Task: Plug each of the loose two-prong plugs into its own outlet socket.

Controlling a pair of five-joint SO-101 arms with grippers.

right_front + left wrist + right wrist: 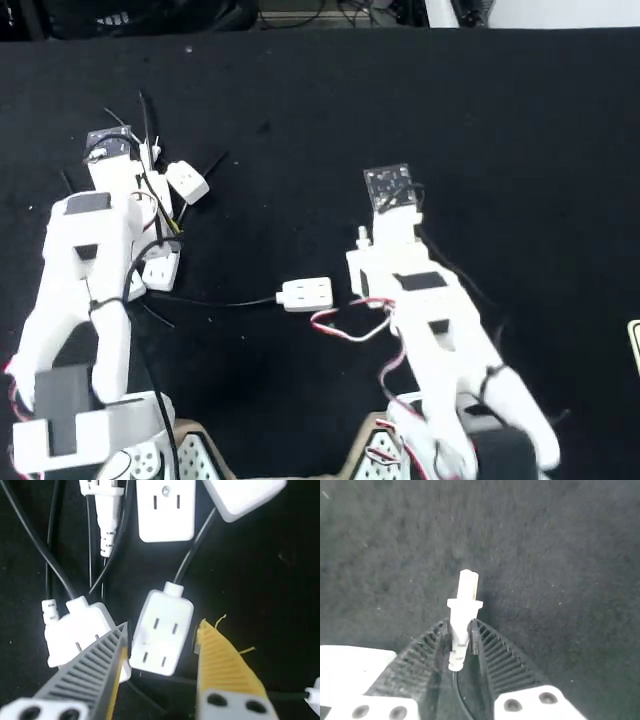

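Small white two-prong plug (464, 600): pinched in right gripper (460, 627). White plastic outlet block (161, 647): straddled by left gripper (162, 626), fingers (220, 665) spread (not yet braced). Recommended: clamp block, square prongs to slots, push straight.

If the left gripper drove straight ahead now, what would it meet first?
Most likely the white outlet socket lying between the left gripper's open fingers, though depth is hard to judge.

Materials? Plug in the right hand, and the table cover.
Plug, held in the right hand: likely moulded plastic; white, smooth, slightly glossy, crisp flange. Table cover: probably felt-like fabric; black, matte, fuzzy grain with pale lint specks.
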